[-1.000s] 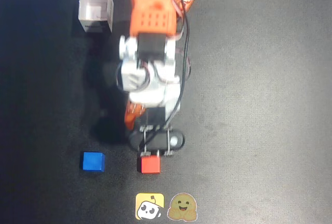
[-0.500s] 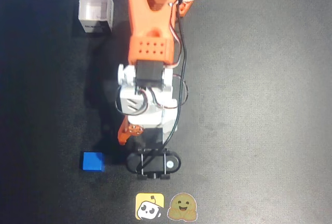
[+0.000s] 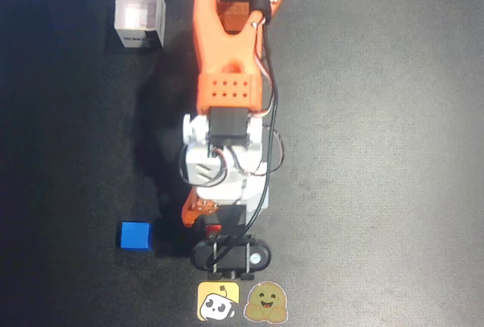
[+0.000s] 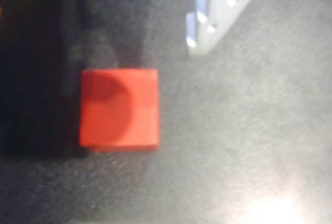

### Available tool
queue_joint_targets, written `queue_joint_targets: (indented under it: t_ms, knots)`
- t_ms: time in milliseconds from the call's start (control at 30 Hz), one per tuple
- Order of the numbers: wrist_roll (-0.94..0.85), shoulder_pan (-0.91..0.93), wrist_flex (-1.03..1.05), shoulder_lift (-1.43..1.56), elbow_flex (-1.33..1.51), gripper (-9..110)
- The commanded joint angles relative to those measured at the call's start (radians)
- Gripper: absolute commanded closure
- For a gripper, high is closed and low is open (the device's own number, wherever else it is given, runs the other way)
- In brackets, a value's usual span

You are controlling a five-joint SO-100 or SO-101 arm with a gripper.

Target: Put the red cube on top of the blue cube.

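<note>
Red cube (image 4: 119,108) lies on the dark bench (image 4: 249,130) beside the hand's dark finger (image 4: 31,79); the hand is not gripping it

The arm (image 3: 227,77) reaches down the middle of the dark worktop (image 3: 378,153), orange links at the top, then a white wrist section, then a black camera module at its lower end. A sliver of the red cube (image 3: 215,228) shows just under the wrist, right of the blue cube (image 3: 135,235) and apart from it. The claw (image 3: 203,212) is mostly hidden beneath the wrist; it is partly open. A white box (image 3: 140,15) stands well above the blue cube, left of the arm. Two stickers (image 3: 242,302) lie right of the blue cube and lower, just below the camera module.
</note>
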Motion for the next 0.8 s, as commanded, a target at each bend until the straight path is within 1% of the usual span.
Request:
queue_joint_targets:
  t_ms: [0,767]
  knots:
    - [0.003,-0.012,-0.029,0.003,-0.055,73]
    - [0.028,-0.006,-0.123,-0.156,-0.037,73]
